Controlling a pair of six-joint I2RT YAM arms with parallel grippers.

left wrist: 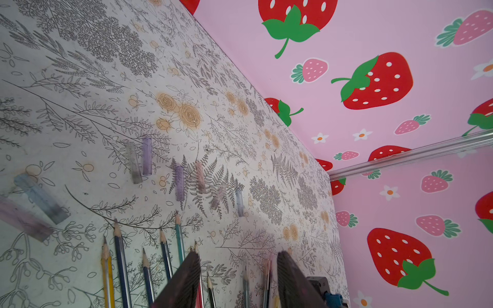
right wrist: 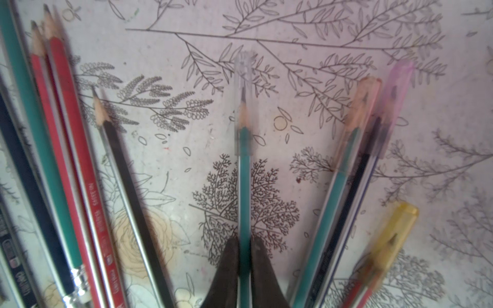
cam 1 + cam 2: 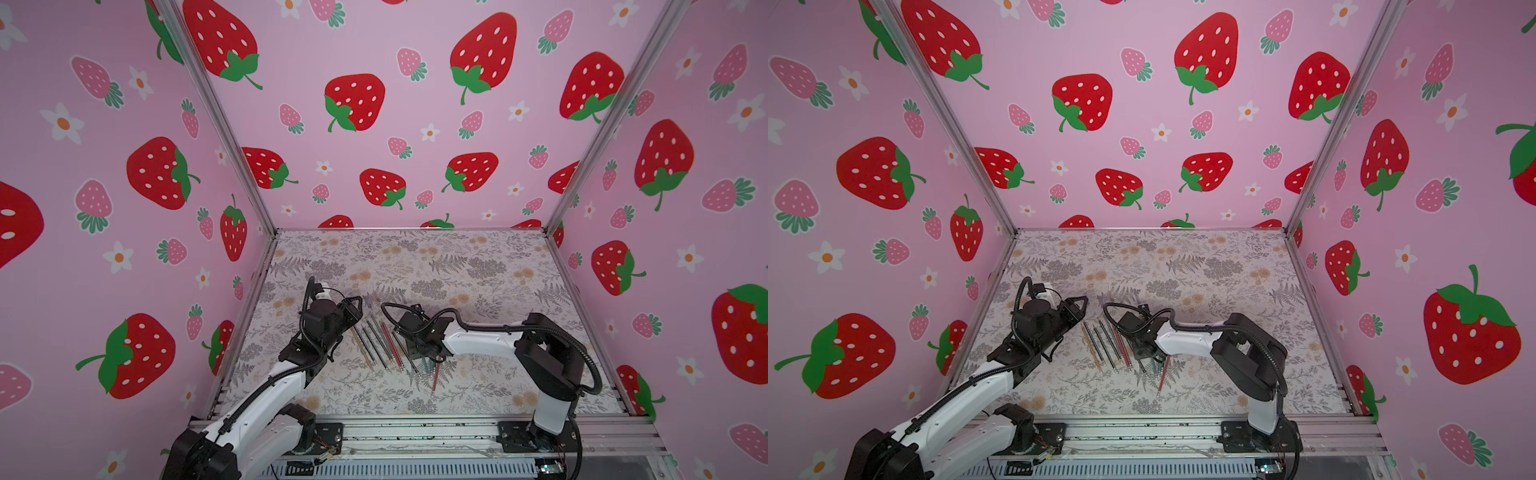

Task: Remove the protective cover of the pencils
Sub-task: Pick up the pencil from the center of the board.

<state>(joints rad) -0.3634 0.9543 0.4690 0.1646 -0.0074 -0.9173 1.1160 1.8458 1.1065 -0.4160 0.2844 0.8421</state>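
Pencils (image 3: 380,343): a fanned row lying flat on the floral table (image 3: 478,270), between the two arms.
Left gripper (image 1: 239,260): fingers apart, by the row's sharpened tips.
Loose caps (image 1: 179,182): several, clear and tinted, scattered on the table just beyond those tips.
Right gripper (image 2: 245,241): clamped on a teal pencil (image 2: 244,186), whose clear cap (image 2: 244,106) sits on its tip.
Capped pencils (image 2: 344,160): three more beside it, with peach, pink and yellow caps.
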